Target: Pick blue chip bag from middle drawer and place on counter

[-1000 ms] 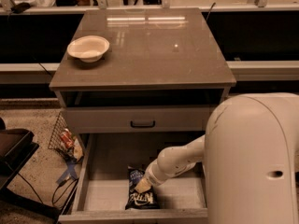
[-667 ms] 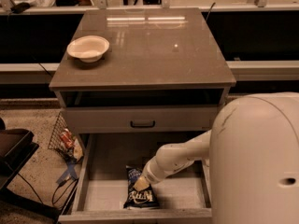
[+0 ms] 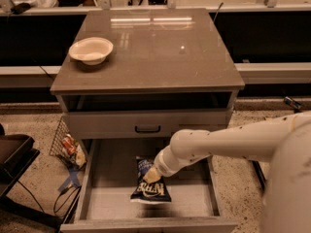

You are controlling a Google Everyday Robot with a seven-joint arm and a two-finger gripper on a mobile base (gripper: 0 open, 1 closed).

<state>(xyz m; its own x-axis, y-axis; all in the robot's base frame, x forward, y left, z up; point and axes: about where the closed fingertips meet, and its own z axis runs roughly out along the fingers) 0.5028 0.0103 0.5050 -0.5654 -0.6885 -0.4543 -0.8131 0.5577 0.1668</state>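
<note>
A white robot arm (image 3: 228, 142) reaches in from the right, angled down into an open drawer at the bottom of a grey cabinet. Its gripper (image 3: 151, 175) sits low over the middle of the drawer (image 3: 194, 198), closed narrow on the middle of the blue chip bag (image 3: 151, 192).

The bag hangs from the gripper, with its white lettering facing up and towards the camera. Its lower end is close to the drawer's pale floor, and a dark shadow lies under it. Whether that end touches the floor cannot be told. Bare floor stretches out to the left and right of the gripper, and the drawer's front wall runs below it, nearest the camera.

Just above the gripper is a shallower, closed drawer front with a small black handle (image 3: 147, 128), and above that an open slot under the cabinet top. Higher again, well apart from the gripper, lies the counter (image 3: 160, 52), a glossy grey-brown slab that reflects ceiling lights. A cream bowl (image 3: 91, 49) stands on the counter's left edge.

To the left of the gripper, outside the drawer, red and yellow wrappers (image 3: 70, 147) sit in a wire basket on the speckled floor. A strip of blue tape (image 3: 72, 177) lies on the floor below them. Further left is the edge of a dark chair (image 3: 14, 152). A long pale ledge (image 3: 272, 72) runs behind the cabinet.
</note>
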